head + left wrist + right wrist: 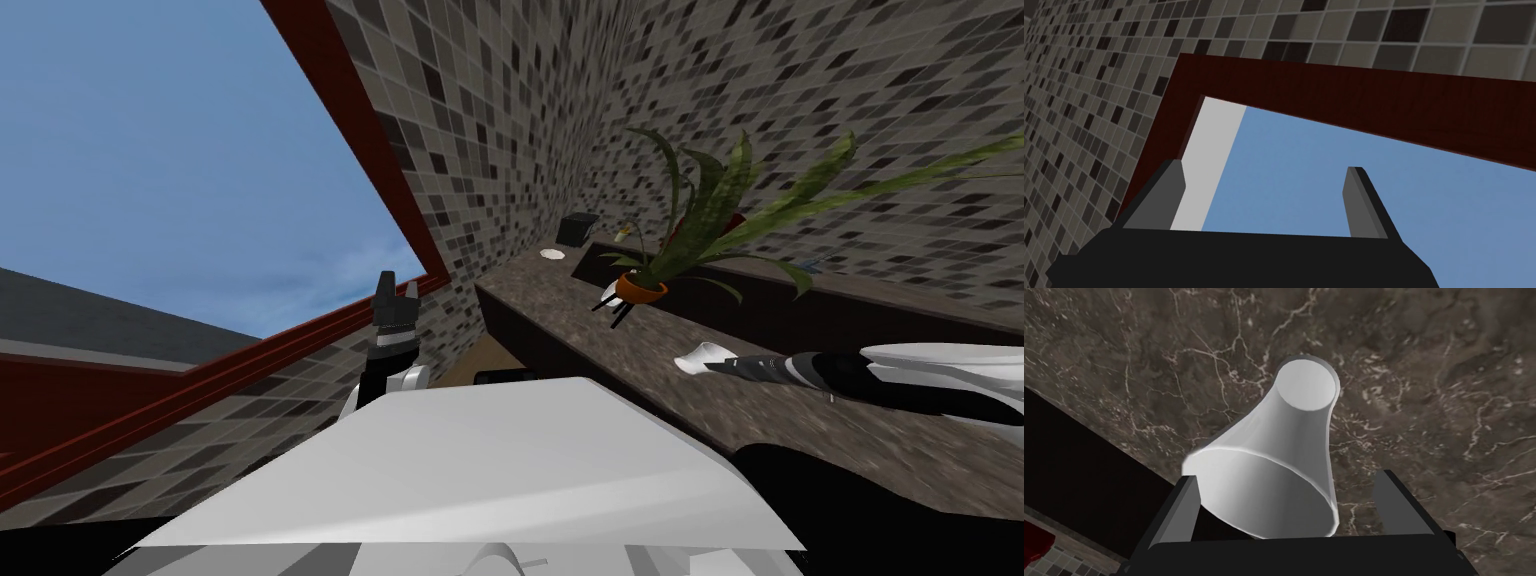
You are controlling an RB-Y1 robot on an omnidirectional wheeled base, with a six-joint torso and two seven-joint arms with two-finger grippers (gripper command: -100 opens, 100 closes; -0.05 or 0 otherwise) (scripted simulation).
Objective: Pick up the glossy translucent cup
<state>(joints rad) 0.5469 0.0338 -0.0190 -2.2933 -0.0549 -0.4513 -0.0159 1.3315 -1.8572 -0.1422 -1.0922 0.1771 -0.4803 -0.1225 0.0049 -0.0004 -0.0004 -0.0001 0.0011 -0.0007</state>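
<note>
Two end effectors are held apart: the left end effector (pixel 1264 167) idle, the right end effector (pixel 1287 478) around the cup (pixel 1279 433), seemingly tilted on the surface (pixel 1449 388); it should be closed evenly.

We can read no text, label, brand, number or sign in any view. The cup (pixel 1274 458), the counter (pixel 1424 388), the tiled wall (pixel 520 120) and the plant pot (pixel 640 288) are all unmarked.

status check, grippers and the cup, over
Left gripper open, raised aside. Right gripper open, straddling the cup, not clamped. Cup standing on the dark counter. Potted plant farther along, not in the way.
</note>
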